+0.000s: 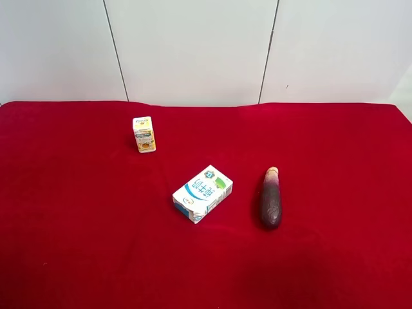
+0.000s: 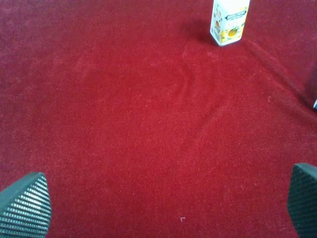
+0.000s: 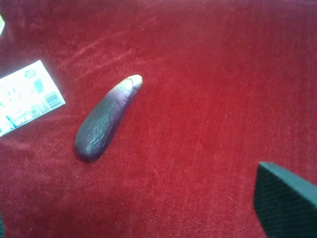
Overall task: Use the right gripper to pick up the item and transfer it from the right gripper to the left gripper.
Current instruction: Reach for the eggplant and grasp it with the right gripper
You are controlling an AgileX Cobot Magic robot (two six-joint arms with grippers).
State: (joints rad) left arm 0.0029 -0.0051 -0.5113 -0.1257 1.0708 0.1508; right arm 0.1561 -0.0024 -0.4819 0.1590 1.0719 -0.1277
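The eggplant (image 1: 271, 198) lies on the red cloth, right of centre in the exterior high view, its pale stem end pointing to the back. In the right wrist view the eggplant (image 3: 105, 119) lies flat, well ahead of my right gripper (image 3: 143, 220). Its jaws are wide apart and empty, with one dark fingertip (image 3: 287, 203) showing and only a sliver of the other at the frame's edge. My left gripper (image 2: 163, 208) is open and empty over bare cloth, both ribbed pads (image 2: 25, 206) showing. Neither arm shows in the exterior high view.
A white-and-blue box (image 1: 203, 192) lies beside the eggplant; its corner shows in the right wrist view (image 3: 25, 96). A small yellow juice carton (image 1: 144, 134) stands further back; it also shows in the left wrist view (image 2: 229, 21). A red cloth (image 1: 77, 225) covers the table.
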